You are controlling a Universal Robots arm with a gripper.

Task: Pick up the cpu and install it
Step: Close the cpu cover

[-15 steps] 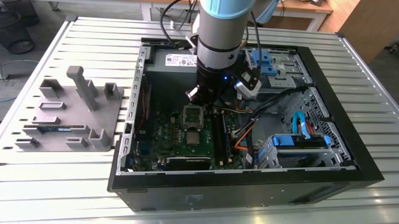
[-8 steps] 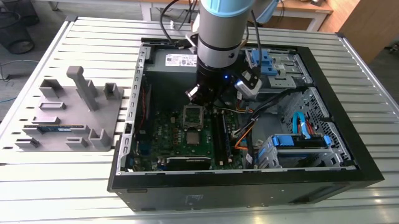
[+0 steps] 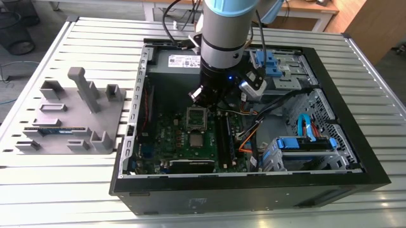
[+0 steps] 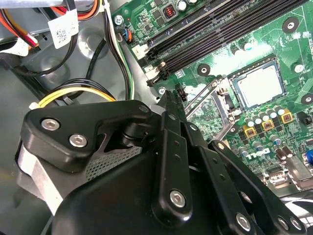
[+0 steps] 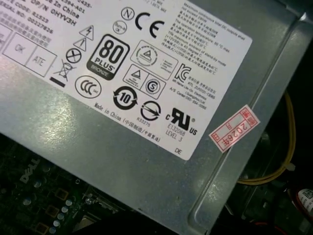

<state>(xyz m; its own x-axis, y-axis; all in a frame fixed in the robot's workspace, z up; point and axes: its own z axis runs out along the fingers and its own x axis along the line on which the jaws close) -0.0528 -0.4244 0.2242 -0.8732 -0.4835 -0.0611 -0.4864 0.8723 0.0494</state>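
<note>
The cpu is a small silver square lying flat in its socket on the green motherboard. The second wrist view has the cpu inside the socket's dark border. The hinged metal frame stands swung open just behind the socket, and its edge reaches toward my gripper. My gripper hangs above the open frame, behind the cpu and apart from it. In the second wrist view the black links of the gripper point at the board beside the frame, with nothing seen held.
The open computer case surrounds the board. Behind the arm sits the grey power supply. Black memory slots, loose cables and blue drive bays lie on the exterior view's right. A grey fixture holds a memory stick outside.
</note>
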